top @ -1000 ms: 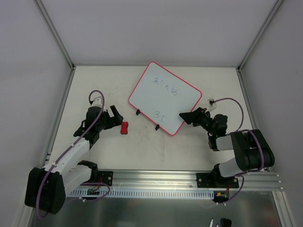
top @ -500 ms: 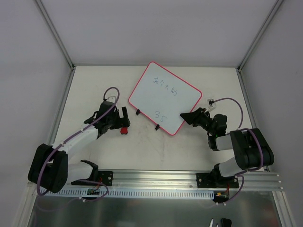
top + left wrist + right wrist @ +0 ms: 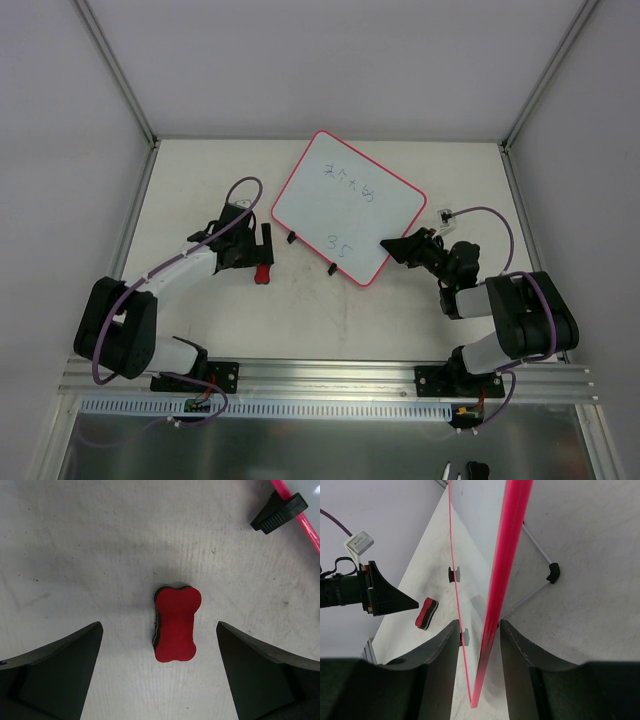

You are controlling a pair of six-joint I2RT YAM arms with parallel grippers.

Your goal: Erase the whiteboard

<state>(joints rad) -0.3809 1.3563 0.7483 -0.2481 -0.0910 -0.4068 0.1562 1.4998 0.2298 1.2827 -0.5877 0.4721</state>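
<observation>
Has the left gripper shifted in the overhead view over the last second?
Yes. The left gripper swung right, toward the whiteboard. It was left of the red eraser and now hangs open directly over it.

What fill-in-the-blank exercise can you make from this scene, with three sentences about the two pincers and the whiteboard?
1. The left pincer is ____; it does not touch the small red bone-shaped eraser.
2. The right pincer is shut on the pink-red ____ of the large white rectangular whiteboard.
3. Near the two small black clips, the dark handwriting shows the number ____.

Missing words: open; rim; 35
</observation>
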